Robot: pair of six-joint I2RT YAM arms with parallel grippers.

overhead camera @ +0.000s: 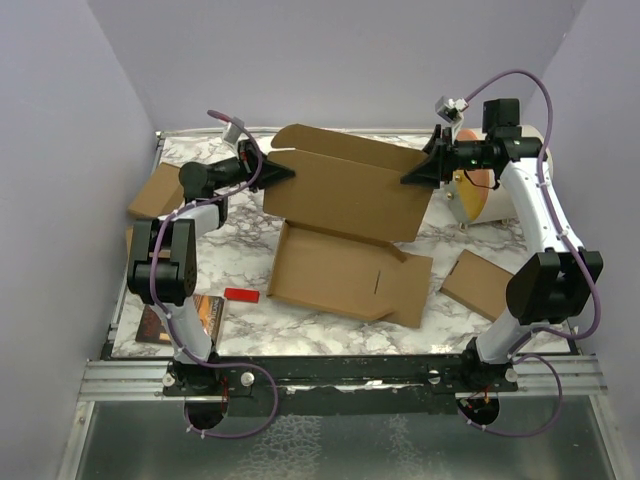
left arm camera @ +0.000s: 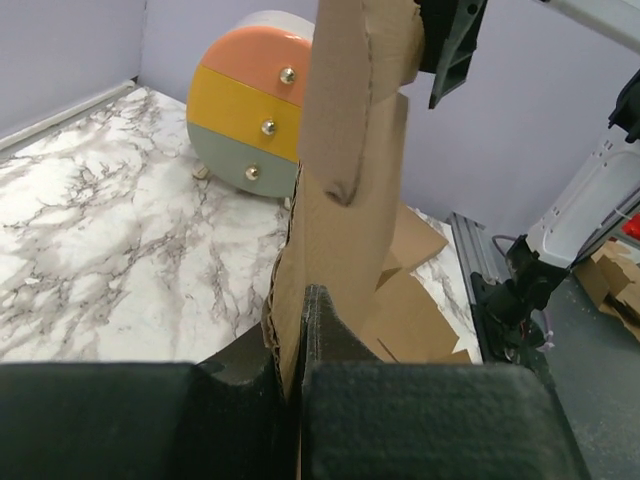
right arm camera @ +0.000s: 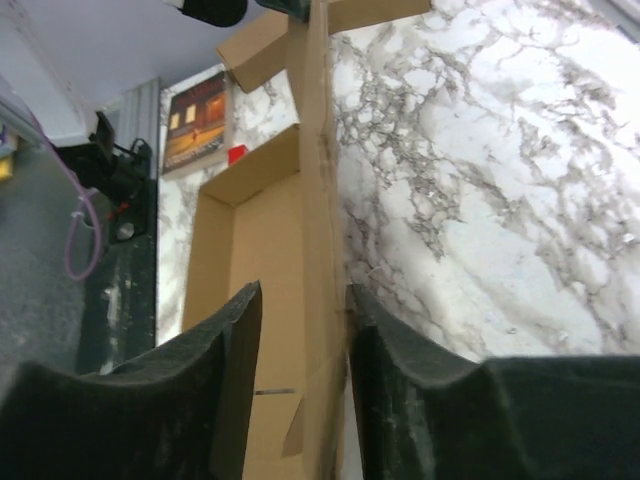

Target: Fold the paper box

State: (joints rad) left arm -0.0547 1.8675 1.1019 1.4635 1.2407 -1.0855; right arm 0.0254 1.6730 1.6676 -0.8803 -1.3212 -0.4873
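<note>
The paper box (overhead camera: 345,225) lies in the middle of the bench (overhead camera: 250,330), its shallow tray (overhead camera: 325,270) flat and open toward the arms and its lid (overhead camera: 345,190) raised on edge along the far wall. The left tool (overhead camera: 288,172) is pressed together on the lid's left edge, with cardboard clamped between its pads. The right tool (overhead camera: 408,178) straddles the right edge slightly spread: one pad lies against the board, the other stands off, so it is not pinching. The step in hand looks like swinging the lid over the tray. To do it well, the right side should probably get a firm hold first, or the left alone will twist the panel. Both tools should then move together at matching height, so the fold runs along the hinge crease and the side flaps slip inside the tray walls rather than buckling.
</note>
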